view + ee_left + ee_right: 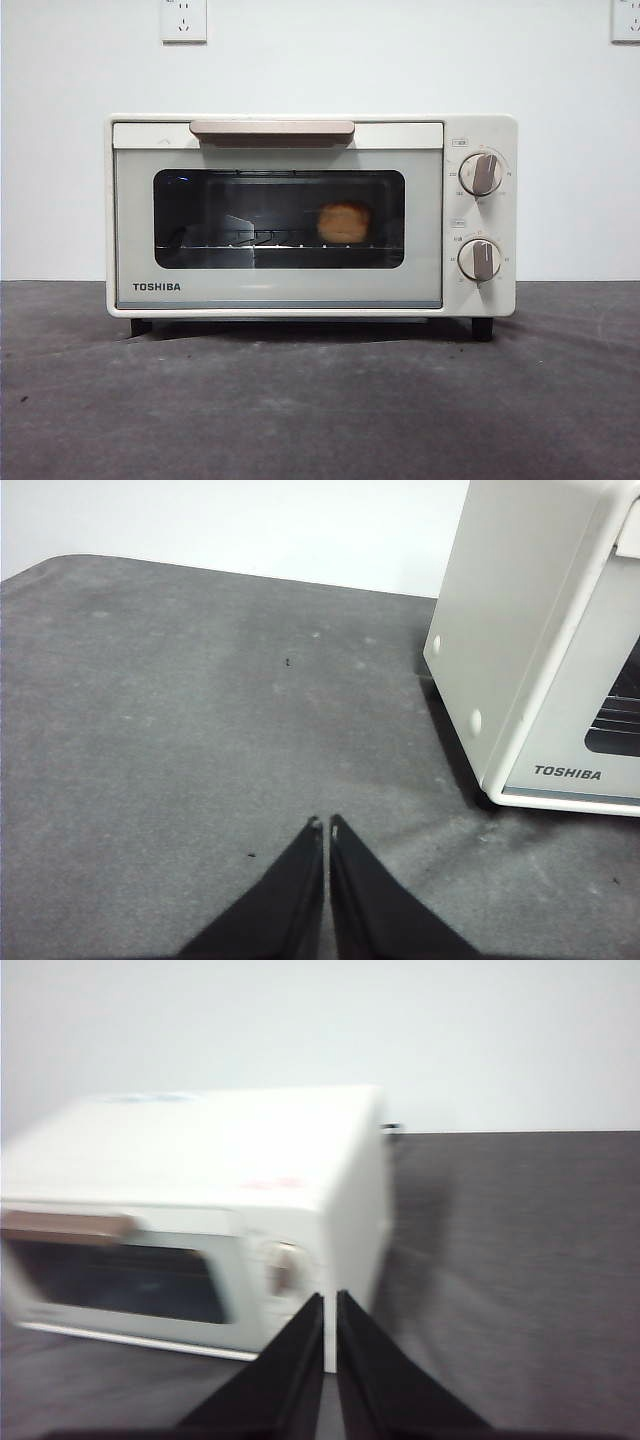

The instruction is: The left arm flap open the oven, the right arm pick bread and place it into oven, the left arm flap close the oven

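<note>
The cream-white TOSHIBA oven (300,215) stands in the middle of the table with its door shut and the beige handle (272,129) along the top. Through the dark glass the golden-brown bread (344,222) rests on the wire rack, right of centre. My left gripper (324,826) is shut and empty, low over the grey mat beside the oven (540,650), off its TOSHIBA corner. My right gripper (329,1300) is shut and empty, raised in front of the oven (200,1220) near the knob side; that view is blurred. Neither arm shows in the front view.
A grey mat (320,400) covers the table in front of and around the oven. A white wall with two sockets (184,20) stands close behind. Two beige knobs (481,174) sit on the oven's right panel.
</note>
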